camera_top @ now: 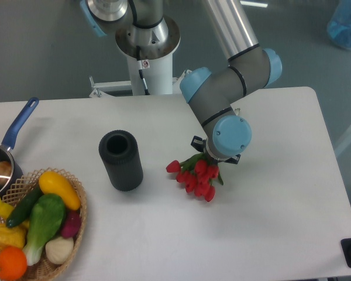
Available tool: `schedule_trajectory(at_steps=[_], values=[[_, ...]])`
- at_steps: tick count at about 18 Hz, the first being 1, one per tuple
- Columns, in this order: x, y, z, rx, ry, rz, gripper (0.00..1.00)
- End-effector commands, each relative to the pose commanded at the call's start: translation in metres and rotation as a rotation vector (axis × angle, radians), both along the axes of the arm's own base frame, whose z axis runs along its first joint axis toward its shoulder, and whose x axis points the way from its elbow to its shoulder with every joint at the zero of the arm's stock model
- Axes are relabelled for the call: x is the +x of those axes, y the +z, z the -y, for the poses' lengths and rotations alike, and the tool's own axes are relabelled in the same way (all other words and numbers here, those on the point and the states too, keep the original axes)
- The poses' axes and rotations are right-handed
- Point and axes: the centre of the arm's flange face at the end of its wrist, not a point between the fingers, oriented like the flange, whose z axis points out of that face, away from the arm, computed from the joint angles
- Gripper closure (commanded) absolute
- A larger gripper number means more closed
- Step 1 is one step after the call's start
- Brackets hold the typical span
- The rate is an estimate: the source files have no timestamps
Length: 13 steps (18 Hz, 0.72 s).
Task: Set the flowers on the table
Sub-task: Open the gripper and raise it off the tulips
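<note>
Small bunch of red tulips with green leaves [198, 175], light, soft and easily crushed, best held at its tied stems, lies low over the large white matte tabletop [269, 234] at 3 o'clock from the black cylindrical vase [121, 160], stems under the two-finger gripper [213, 159], whose finger state cannot be told.

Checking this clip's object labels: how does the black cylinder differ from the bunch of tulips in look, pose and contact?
Look: the black cylinder is one dark, rigid, hollow shape; the flowers are many red heads with green leaves.
Pose: the cylinder stands upright with its opening up; the flowers lie fanned out low.
Contact: the cylinder stands free; the flowers' stems run under the gripper.
Both are over the white table.
</note>
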Motion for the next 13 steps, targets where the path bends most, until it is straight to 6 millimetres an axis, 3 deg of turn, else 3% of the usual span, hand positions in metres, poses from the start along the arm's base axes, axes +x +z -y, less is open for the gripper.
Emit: schedule_trajectory(at_steps=[2, 4, 7, 11, 13], values=[[-0.002, 0.005, 0.000, 0.006, 0.000, -0.010, 0.33], [-0.004, 0.010, 0.002, 0.005, -0.004, -0.023, 0.00], [-0.011, 0.034, 0.010, -0.008, 0.000, -0.083, 0.00], [-0.044, 0.135, 0.048, 0.133, 0.095, -0.318, 0.00], [-0.050, 0.183, 0.062, 0.235, 0.129, -0.410, 0.00]])
